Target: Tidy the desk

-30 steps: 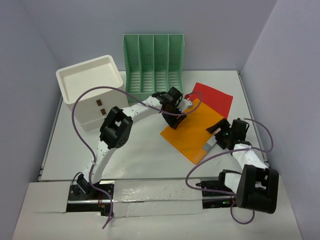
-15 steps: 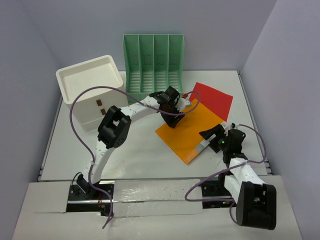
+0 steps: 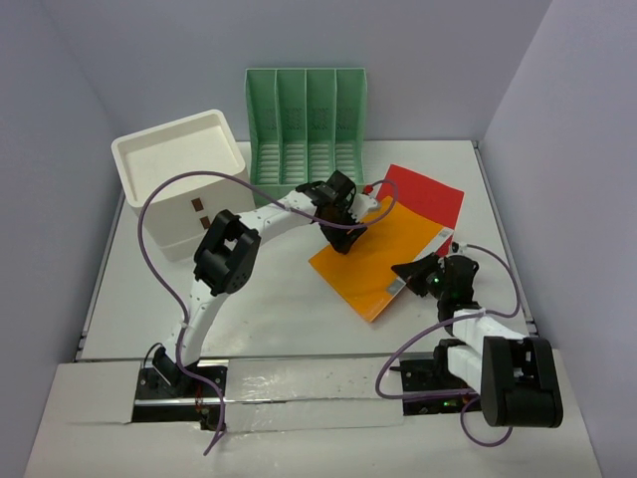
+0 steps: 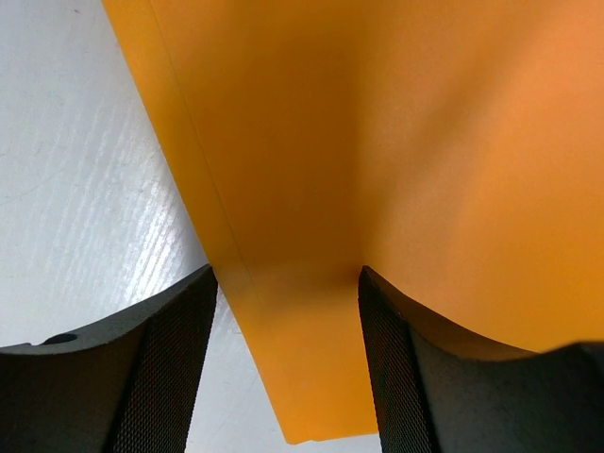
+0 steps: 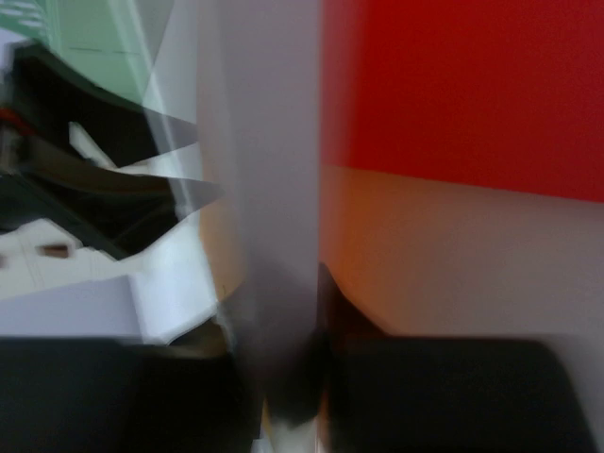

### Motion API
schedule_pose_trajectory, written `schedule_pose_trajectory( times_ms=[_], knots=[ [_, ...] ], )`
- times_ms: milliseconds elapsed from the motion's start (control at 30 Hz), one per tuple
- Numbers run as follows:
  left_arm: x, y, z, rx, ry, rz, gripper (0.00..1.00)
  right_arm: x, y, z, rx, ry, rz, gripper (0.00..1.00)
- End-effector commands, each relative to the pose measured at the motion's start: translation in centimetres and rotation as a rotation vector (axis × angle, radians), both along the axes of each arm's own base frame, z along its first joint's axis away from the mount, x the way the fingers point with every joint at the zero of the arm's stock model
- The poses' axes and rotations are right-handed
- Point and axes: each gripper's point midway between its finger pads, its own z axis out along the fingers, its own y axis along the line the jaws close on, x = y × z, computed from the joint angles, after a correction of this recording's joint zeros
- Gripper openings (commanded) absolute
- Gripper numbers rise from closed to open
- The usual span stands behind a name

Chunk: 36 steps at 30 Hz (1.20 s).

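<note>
An orange folder [image 3: 368,254] lies on the white desk [image 3: 259,299], partly over a red folder [image 3: 428,194]. My left gripper [image 3: 343,234] is at the orange folder's far-left corner. In the left wrist view it [image 4: 283,278] stands open, with the orange corner [image 4: 377,142] between its fingers. My right gripper [image 3: 406,277] is at the folder's right edge, on the grey spine strip [image 3: 418,261]. The right wrist view is blurred; there the grey strip [image 5: 269,189] runs down into the right gripper [image 5: 283,377], whose dark jaws stand close against it.
A green slotted file holder [image 3: 307,119] stands at the back. A white drawer box [image 3: 179,179] sits at the back left, beside the left arm's purple cable. The red folder [image 5: 462,85] reaches toward the desk's right edge.
My right gripper has moved left onto the folder's grey spine and closed. The orange folder has slid left and away. The left gripper has hardly moved.
</note>
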Motion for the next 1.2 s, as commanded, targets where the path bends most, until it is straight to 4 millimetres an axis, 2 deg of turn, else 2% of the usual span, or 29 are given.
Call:
schedule_pose_trajectory(
  times_ms=[0,33,133,167,267,433,500,600,667,767,800,900,1033,1100,1167],
  knots=[
    [-2.9,0.4,-3.8,0.038,0.114,-0.05,0.67,1.4,1.2,3.2,0.032,-0.141,0.059,0.03],
    [-2.9,0.4,-3.7,0.037,0.113,-0.05,0.67,1.3,1.3,3.3,0.027,-0.142,0.07,0.0],
    [-2.6,0.4,-2.8,0.033,0.108,-0.048,0.67,1.1,1.1,4.3,-0.025,-0.188,0.085,0.0],
    [-2.6,0.4,-2.5,0.031,0.106,-0.052,0.67,0.9,0.9,4.0,-0.039,-0.17,0.08,0.0],
    [-2.3,0.3,-0.2,0.016,0.081,-0.057,0.67,1.0,0.1,6.3,-0.107,-0.237,0.059,0.0],
    [-1.7,0.1,6.7,-0.043,0.016,-0.066,0.69,0.9,-2.1,11.2,-0.267,-0.334,-0.015,0.0],
    [-1.2,0.0,10.9,-0.087,-0.032,-0.066,0.7,1.0,-3.1,14.4,-0.351,-0.393,-0.037,0.0],
    [-1.0,1.1,15.8,-0.139,-0.078,-0.042,0.71,1.0,-3.5,16.0,-0.406,-0.386,-0.031,0.0],
    [-0.6,1.8,17.9,-0.166,-0.101,-0.015,0.71,1.2,-4.1,17.4,-0.449,-0.39,-0.045,0.0],
    [0.0,4.3,21.7,-0.22,-0.135,0.044,0.72,1.3,-4.8,19.8,-0.512,-0.416,-0.067,0.0],
    [0.1,5.3,22.6,-0.235,-0.136,0.066,0.72,1.4,-5.1,21.3,-0.545,-0.437,-0.075,0.0],
    [0.5,7.8,24.4,-0.245,-0.18,0.108,0.73,1.4,-5.8,23.9,-0.606,-0.474,-0.096,0.0],
    [2.3,13.4,27.1,-0.228,-0.288,0.241,0.74,2.0,-7.2,29.3,-0.699,-0.545,-0.172,0.0],
    [3.2,17.2,29.4,-0.257,-0.33,0.333,0.74,2.7,-6.6,32.3,-0.711,-0.607,-0.183,0.0],
    [3.1,19.1,31.8,-0.3,-0.366,0.374,0.74,4.0,-6.7,35.6,-0.742,-0.644,-0.235,0.0]
  ],
)
